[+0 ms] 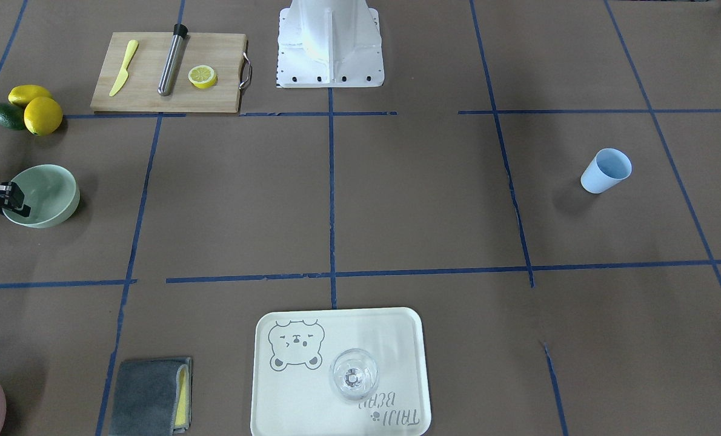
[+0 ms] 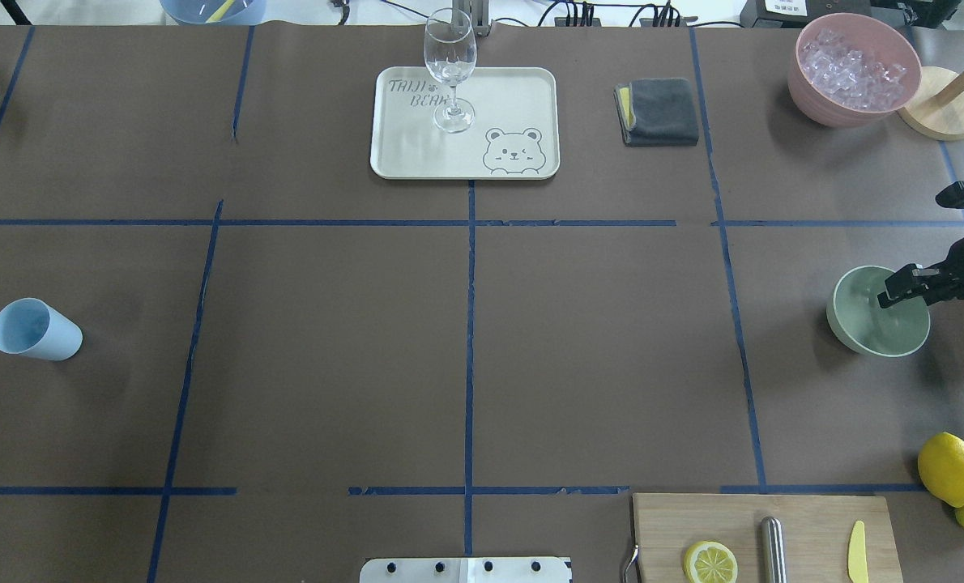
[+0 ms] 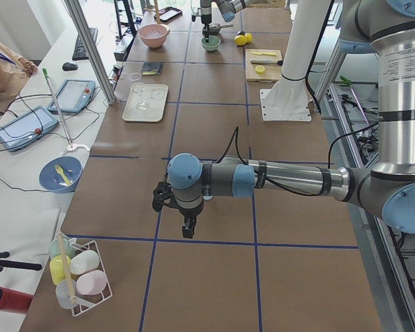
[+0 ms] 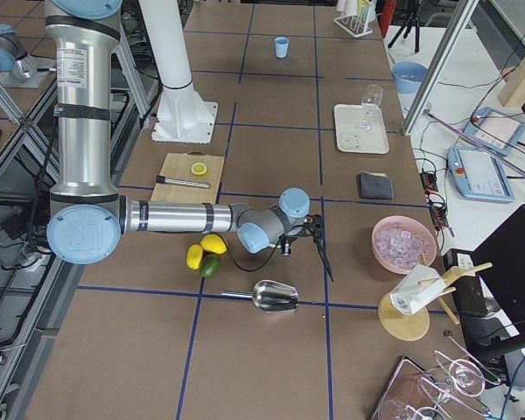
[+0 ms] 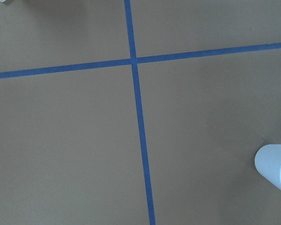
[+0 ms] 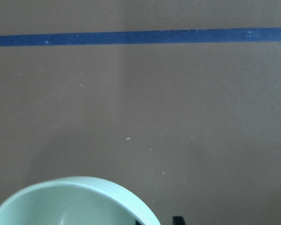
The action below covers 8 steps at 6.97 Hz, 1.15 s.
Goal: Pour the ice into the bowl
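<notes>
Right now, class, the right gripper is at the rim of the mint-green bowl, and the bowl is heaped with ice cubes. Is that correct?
Not quite. The right gripper is at the rim of the mint-green bowl, but the bowl is not heaped with ice cubes. The overhead exterior view shows its inside bare, with no cubes in it.

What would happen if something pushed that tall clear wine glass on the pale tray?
The clear stemmed wine glass probably tips readily: its wide top sits high on a thin stem. It looks empty, so likely light. On the smooth pale tray it might slide.
</notes>
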Motion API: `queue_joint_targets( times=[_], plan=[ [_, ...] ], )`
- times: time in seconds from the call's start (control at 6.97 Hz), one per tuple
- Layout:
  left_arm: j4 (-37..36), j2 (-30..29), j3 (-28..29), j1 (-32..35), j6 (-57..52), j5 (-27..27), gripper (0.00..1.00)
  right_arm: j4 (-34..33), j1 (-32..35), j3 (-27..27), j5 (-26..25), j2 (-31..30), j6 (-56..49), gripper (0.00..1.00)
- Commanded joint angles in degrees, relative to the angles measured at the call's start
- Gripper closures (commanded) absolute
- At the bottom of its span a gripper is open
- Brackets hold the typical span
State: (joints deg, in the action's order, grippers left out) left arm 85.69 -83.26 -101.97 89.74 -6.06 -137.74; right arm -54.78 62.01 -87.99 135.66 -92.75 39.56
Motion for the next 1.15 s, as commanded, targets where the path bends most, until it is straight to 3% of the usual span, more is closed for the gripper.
queue_joint_targets(
  times=[0.0,0.14,0.29,0.43,0.72,0.86,1.0],
  plan=[
    [0.00,0.03,-0.16,0.00,0.00,-0.07,0.00,-0.49,0.13,-4.96,2.50,-0.93,2.86,1.00],
    [0.00,0.03,-0.24,0.00,0.00,-0.07,0.00,-0.50,-0.05,-9.26,2.68,-0.50,12.64,1.00],
    [0.00,0.03,-0.24,0.00,0.00,-0.07,0.00,-0.33,-5.27,-14.87,1.55,2.20,27.70,1.00],
    [0.09,0.03,-0.33,0.00,0.00,-0.07,0.00,-0.24,-10.20,-15.88,-1.68,8.66,40.73,1.00],
    [1.05,0.03,-0.33,0.00,-0.09,-0.07,0.00,-1.72,-26.16,-16.68,-14.40,20.79,57.64,1.00],
    [1.84,0.03,-0.25,0.00,0.00,-0.07,0.00,-9.82,-31.46,-15.55,-19.94,29.30,61.30,1.00],
    [2.28,0.03,-0.42,-0.09,-0.09,-0.07,0.00,-22.26,-35.17,-12.32,-26.96,40.08,61.95,1.00]
  ],
)
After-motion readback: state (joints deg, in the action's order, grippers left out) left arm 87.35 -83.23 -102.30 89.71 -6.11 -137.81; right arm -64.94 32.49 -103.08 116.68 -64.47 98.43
